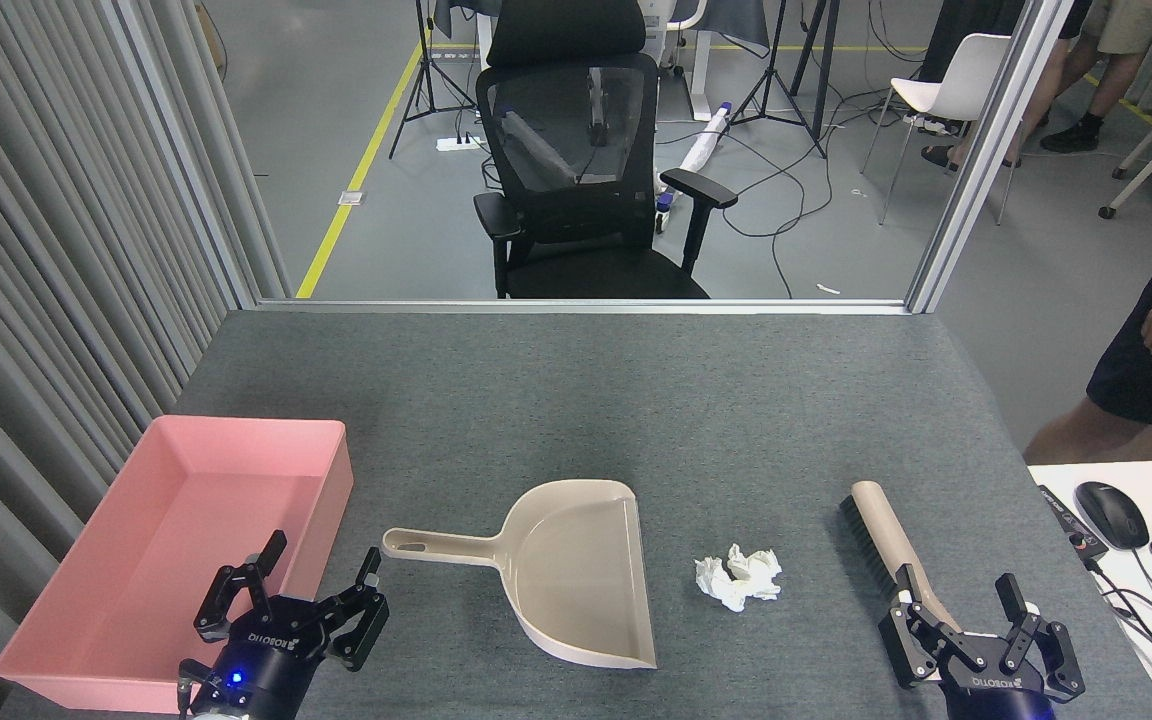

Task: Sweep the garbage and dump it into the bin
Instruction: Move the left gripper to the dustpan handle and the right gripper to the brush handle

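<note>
Lying loose on the grey felt-covered table (576, 400), the small crumpled wad of white tissue paper (738, 577) sits between two tools, touching neither. Just to its left, a beige plastic dustpan with a long handle (576, 575), open mouth turned toward the wad, handle pointing left. To its right, a beige hand brush with black bristles (881, 545), flat on the table, bristles facing the wad. Further left, at the table's near-left corner, the shallow rectangular pink plastic tray (336, 470), holding nothing visible.

Judging by this layout, still the opening step: nothing swept, neither tool picked up. Left gripper (321, 590) hanging over the tray's near-right corner, close to the dustpan handle's tip, fingers spread, gripping nothing. Right gripper (956, 600) well above the brush's near handle end, fingers apart, not yet closed.

Next, probably: closing on the brush handle, taking the dustpan handle with the left, then pushing the wad leftward into the pan.
</note>
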{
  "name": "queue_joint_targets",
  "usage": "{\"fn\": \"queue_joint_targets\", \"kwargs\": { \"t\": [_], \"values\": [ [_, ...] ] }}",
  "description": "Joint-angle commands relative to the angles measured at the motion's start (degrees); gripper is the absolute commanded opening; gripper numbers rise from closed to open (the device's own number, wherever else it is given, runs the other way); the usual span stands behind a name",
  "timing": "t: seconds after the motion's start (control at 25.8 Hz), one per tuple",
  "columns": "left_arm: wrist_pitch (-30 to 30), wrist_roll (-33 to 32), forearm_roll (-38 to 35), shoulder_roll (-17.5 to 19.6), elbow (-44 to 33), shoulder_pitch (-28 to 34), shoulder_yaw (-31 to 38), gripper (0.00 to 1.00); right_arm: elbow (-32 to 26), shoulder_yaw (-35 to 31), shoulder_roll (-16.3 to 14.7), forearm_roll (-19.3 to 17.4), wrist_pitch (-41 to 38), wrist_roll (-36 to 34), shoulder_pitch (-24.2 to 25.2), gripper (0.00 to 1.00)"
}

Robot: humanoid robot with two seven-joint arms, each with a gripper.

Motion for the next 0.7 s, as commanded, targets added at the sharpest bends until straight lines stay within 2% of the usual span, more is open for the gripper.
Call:
{"fn": "queue_joint_targets", "kwargs": {
  "t": [0.0,0.15,0.31,0.43,0.58,0.66],
  "values": [
    [-0.27,0.14,-0.21,0.26,0.07,-0.31,-0.15,1.00,-0.03,0.06,-0.05,0.00,-0.12,0.04,0.09,0.98],
    [-1.06,0.41,-0.38,0.79,-0.11,-2.24,-0.50,1.00,-0.03,0.06,-0.05,0.00,-0.21,0.13,0.09,0.98],
    [-3.43,0.06,-0.29,1.14,-0.37,-0.31,-0.50,1.00,-0.65,0.06,-0.93,0.00,-0.56,0.13,0.70,0.98],
    [-3.87,0.14,-0.38,1.32,-2.21,2.50,-1.29,1.00,-0.65,-0.03,-2.86,0.00,-1.35,0.13,1.41,0.98],
    [-8.88,0.06,-0.38,1.76,-3.62,2.59,-1.21,1.00,-0.74,-0.65,-4.97,-0.26,-3.63,0.04,2.90,0.98],
    [-9.49,0.23,-0.47,1.85,-3.62,2.77,-1.03,1.00,-0.74,-1.00,-6.55,-0.26,-4.16,0.04,4.04,0.98]
  ]
}}
